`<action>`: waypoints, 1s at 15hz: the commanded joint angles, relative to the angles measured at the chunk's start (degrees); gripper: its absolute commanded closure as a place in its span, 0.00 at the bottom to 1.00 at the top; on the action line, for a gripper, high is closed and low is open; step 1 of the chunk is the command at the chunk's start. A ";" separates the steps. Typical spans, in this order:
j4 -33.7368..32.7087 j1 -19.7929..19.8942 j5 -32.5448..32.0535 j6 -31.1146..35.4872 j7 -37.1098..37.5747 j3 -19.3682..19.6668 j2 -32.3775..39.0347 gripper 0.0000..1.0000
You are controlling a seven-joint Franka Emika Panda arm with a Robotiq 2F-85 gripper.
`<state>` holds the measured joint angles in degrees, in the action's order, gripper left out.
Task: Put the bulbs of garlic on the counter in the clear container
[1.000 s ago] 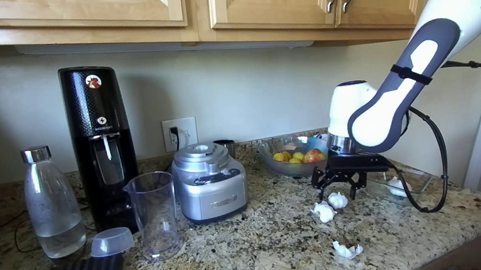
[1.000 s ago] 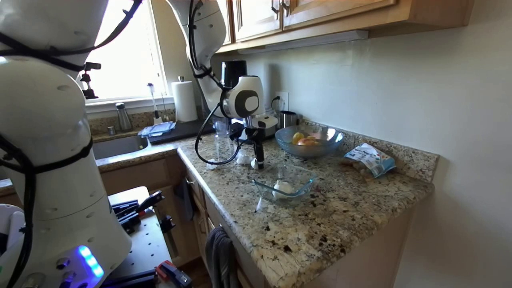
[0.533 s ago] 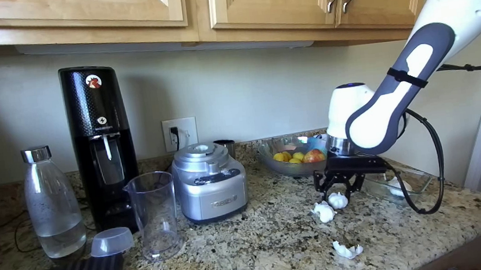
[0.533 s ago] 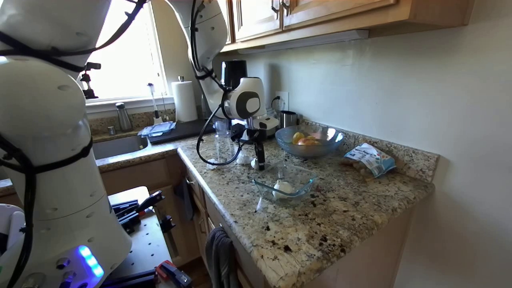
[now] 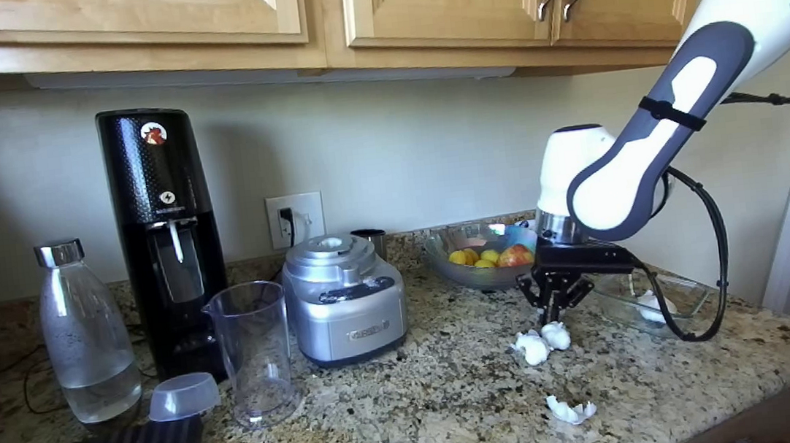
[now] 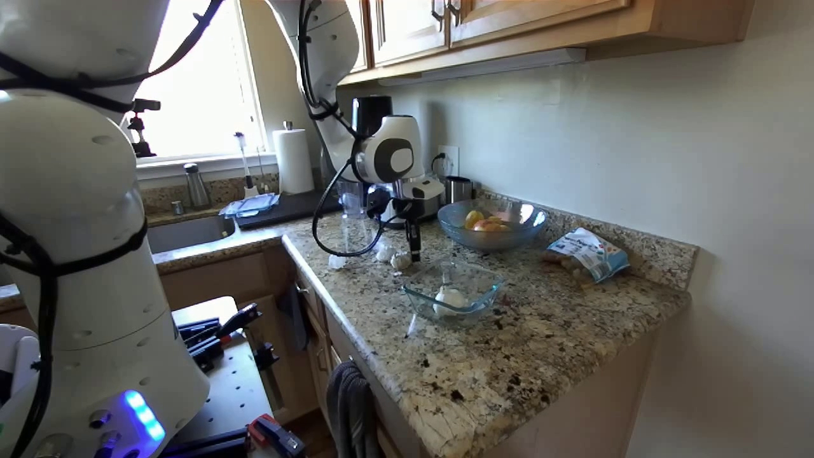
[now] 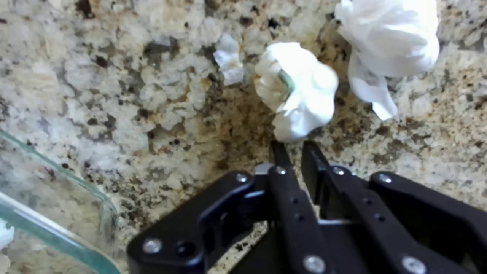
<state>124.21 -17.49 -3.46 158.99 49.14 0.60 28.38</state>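
Note:
Two white garlic bulbs lie on the speckled granite counter (image 5: 416,417). In the wrist view the nearer bulb (image 7: 304,89) is just beyond my gripper's tips; the farther bulb (image 7: 397,40) sits at upper right. My gripper (image 7: 296,149) is shut, a thin gap between its fingers and no bulb inside; whether the tips touch the nearer bulb, I cannot tell. In an exterior view the gripper (image 6: 414,256) hangs beside that bulb (image 6: 400,261). The clear container (image 6: 481,306) stands to its right with one garlic bulb (image 6: 450,298) in it.
Behind the gripper stands a glass fruit bowl (image 5: 443,264). A silver food processor (image 5: 350,321) and a tall clear cup (image 5: 254,361) stand farther left. A torn white piece (image 5: 571,410) lies nearer the camera. A snack bag (image 6: 588,254) lies by the wall.
My fingers, open around the nearer bulb, have come together, and the hand has risen slightly. That bulb has turned and slipped out of the jaws toward the other bulb.

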 commanded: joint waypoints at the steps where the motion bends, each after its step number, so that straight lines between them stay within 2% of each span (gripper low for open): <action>1: 5.88 -1.09 -0.75 -2.28 -0.81 2.30 -9.02 0.97; 2: 6.74 -1.13 -1.62 -2.18 -0.60 2.77 -10.50 0.69; 3: 7.55 -1.25 -2.86 -2.11 -0.28 3.35 -11.80 0.71; 5: 8.81 -0.38 -3.87 -2.66 -0.52 3.08 -13.63 0.65; 10: 10.61 1.55 0.86 -4.53 -1.20 -0.79 -15.28 0.32; 15: 9.98 1.99 6.08 -4.52 -2.42 -4.03 -13.23 0.02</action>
<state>132.51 -16.98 -0.21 155.59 48.62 -1.49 16.46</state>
